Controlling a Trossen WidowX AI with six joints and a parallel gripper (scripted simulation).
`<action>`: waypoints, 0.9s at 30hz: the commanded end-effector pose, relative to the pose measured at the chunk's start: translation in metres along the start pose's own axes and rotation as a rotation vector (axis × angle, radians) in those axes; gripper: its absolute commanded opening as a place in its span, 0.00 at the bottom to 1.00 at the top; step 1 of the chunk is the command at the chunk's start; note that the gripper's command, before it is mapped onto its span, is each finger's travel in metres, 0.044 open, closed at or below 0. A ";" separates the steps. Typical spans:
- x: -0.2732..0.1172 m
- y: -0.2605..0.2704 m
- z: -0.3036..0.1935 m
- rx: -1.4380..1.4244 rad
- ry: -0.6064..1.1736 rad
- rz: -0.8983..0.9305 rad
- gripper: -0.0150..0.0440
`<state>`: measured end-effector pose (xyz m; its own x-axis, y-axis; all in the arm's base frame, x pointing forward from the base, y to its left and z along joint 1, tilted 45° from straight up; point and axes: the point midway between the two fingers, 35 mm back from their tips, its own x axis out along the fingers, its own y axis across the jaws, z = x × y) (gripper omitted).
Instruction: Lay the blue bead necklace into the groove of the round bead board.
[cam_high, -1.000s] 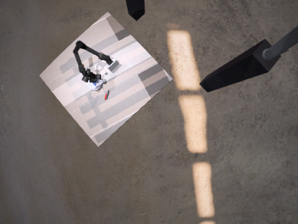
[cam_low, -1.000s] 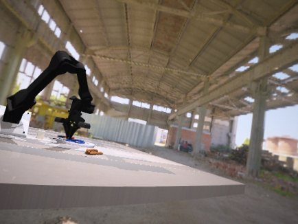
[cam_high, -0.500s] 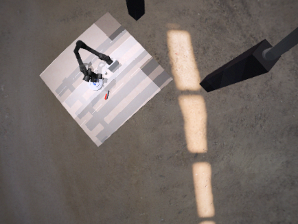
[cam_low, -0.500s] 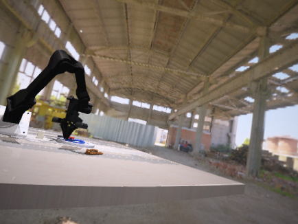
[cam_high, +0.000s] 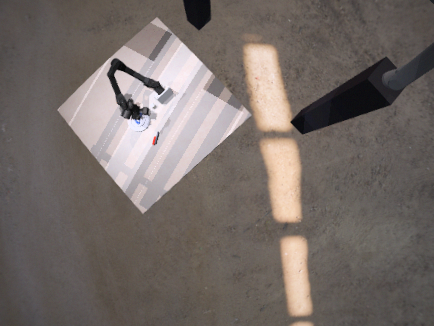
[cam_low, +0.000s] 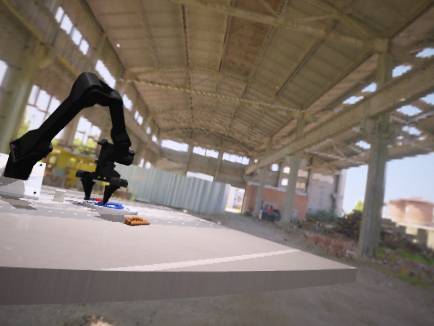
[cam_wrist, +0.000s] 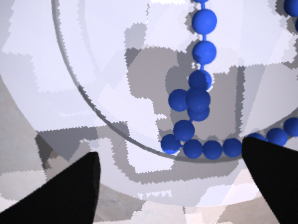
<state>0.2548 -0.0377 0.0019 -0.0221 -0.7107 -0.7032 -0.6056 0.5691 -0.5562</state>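
Note:
The round white bead board (cam_high: 144, 127) (cam_wrist: 27, 85) lies on the table under my gripper (cam_low: 97, 201) (cam_wrist: 171, 153). The blue necklace (cam_high: 138, 121) (cam_low: 113, 205) (cam_wrist: 204, 52) lies on it. In the wrist view, a row of beads follows the curved groove line at the lower right. From the lower middle, a strand runs up across the board's inside, with several beads bunched together. The groove's left side is bare. My gripper is open, its fingers apart low over the board's edge. The right fingertip overlaps the bead row; contact is unclear. The left fingertip is over the board's rim.
A small red and dark object (cam_high: 155, 139) lies beside the board. An orange-brown object (cam_low: 136, 221) lies on the table in the exterior view. The arm's base (cam_low: 31, 185) stands at the left there. The table's front edge (cam_low: 200, 280) is nearest that camera.

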 end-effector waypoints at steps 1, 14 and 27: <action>0.000 0.000 0.000 0.000 0.000 0.000 1.00; -0.004 0.000 0.000 0.001 -0.003 0.001 1.00; -0.026 -0.005 0.008 0.058 -0.004 0.002 0.78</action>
<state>0.2567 -0.0308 0.0102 -0.0283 -0.7121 -0.7015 -0.5901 0.5783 -0.5633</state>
